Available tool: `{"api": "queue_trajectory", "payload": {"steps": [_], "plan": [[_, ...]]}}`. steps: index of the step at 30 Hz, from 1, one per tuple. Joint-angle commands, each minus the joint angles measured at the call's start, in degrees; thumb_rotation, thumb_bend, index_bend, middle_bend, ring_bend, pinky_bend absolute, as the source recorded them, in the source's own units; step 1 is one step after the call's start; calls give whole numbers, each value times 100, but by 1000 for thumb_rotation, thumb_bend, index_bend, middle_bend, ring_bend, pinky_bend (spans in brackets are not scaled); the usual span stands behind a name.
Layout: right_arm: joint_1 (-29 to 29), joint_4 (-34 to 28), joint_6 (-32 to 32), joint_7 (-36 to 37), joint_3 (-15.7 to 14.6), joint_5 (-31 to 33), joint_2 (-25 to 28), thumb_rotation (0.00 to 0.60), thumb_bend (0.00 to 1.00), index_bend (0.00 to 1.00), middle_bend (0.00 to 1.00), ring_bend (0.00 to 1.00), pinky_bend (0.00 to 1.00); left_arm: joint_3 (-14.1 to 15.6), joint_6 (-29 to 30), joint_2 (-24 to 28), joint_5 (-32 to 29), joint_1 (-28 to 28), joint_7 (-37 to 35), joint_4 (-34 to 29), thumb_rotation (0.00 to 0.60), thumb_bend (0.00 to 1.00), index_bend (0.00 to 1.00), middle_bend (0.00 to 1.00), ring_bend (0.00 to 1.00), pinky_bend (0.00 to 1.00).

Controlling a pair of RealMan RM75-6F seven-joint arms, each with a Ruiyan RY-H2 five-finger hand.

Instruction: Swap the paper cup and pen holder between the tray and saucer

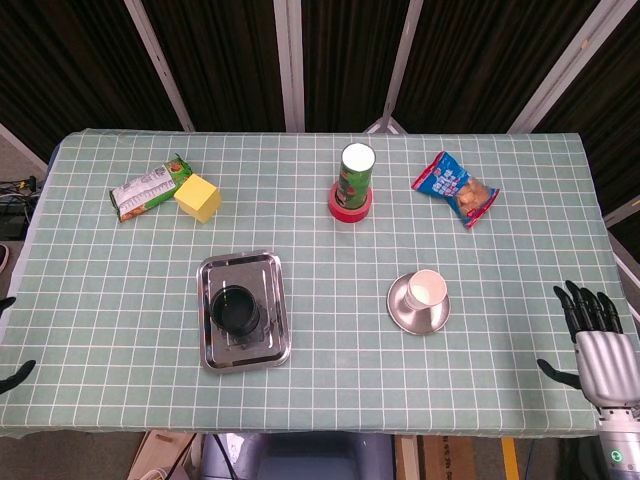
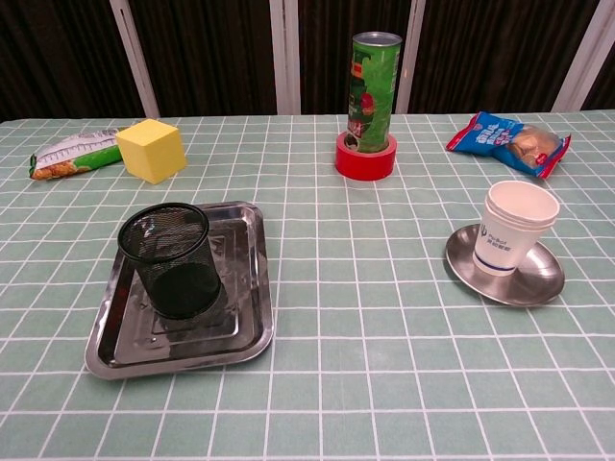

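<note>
we see our right hand (image 1: 592,340) spread and empty beside the table (image 1: 500,270), pen holder (image 2: 173,259) on tray (image 2: 250,317), paper cup (image 2: 514,229) on saucer (image 2: 543,280), left hand's (image 1: 10,375) fingers unclear.

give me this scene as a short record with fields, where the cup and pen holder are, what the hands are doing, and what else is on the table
cup: paper cup upright on the saucer
pen holder: black mesh pen holder upright in the tray
swap: not begun
right hand: right hand at the table's right edge, fingers spread, holding nothing
left hand: left hand only partly in view at the left edge, state unclear
other: can standing in a red tape roll; yellow block beside a green snack bag; blue snack bag
</note>
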Motion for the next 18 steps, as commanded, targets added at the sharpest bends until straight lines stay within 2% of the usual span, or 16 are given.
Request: {"api": "queue_trajectory", "payload": {"steps": [1,6,10,14,18], "plan": [[66,-130,-280,265,-133,-55,159,600,2,2,26,0,0,-15,62,-18,25,35,-25,16,600,62,191,0,0,67],[195,-290,-413,617,-152,-256,226,600,3,3,26,0,0,33,30,3,53,54,-10,-34,600,62,190,0,0,67],[542,-508,-897,653,-64,-240,352,600,3,3,26,0,0,-11,56,-35,-13,63,75,-39,600,62,190,0,0,67],[1012,-826,-1628,582,92,36,472,600,3,3,26,0,0,-45,26,-82,-87,50,133,-50,600,62,190,0,0,67],[1496,-1010,-2234,50,382,675,380,600,3,3,26,0,0,-40,-56,-95,-142,29,217,-81,600,62,190,0,0,67]]}}
